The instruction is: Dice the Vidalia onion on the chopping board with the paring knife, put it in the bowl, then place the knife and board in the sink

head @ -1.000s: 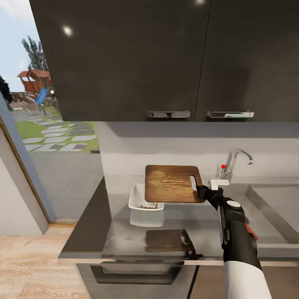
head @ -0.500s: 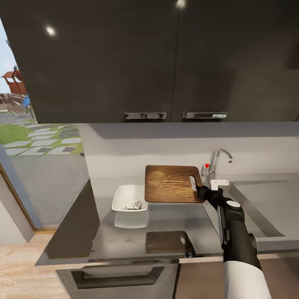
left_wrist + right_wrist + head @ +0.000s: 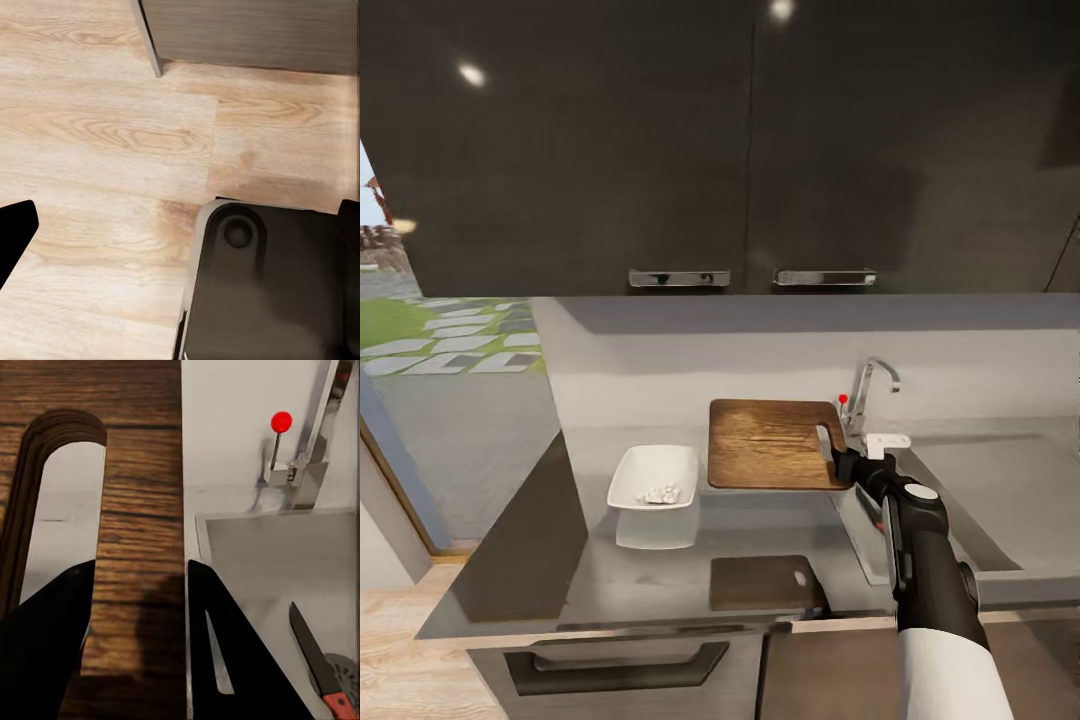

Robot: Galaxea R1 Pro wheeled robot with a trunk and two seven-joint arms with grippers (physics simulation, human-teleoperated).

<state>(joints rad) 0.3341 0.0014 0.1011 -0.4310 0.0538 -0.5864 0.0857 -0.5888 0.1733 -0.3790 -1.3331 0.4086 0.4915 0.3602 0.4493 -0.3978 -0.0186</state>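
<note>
My right gripper (image 3: 846,464) is shut on the chopping board (image 3: 770,443) beside its slot and holds it level above the countertop (image 3: 560,545), left of the sink (image 3: 1000,490). In the right wrist view the black fingers (image 3: 225,652) clamp the board's (image 3: 139,510) edge next to the slot. The paring knife (image 3: 319,667) lies in the sink basin (image 3: 270,562), near the drain. The white bowl (image 3: 652,477) stands on the counter left of the board, with pale diced onion pieces (image 3: 658,493) inside. My left gripper (image 3: 180,247) hangs open over the floor.
The chrome faucet (image 3: 865,388) with a red knob stands behind the sink's near corner. Dark wall cabinets (image 3: 740,140) hang over the counter. The counter ends at the left by a window (image 3: 450,340). Wood floor (image 3: 112,135) lies under the left arm.
The whole view has shifted right along the counter, so bowl and faucet sit further left in the picture. The held board no longer overlaps the bowl and is nearer the sink.
</note>
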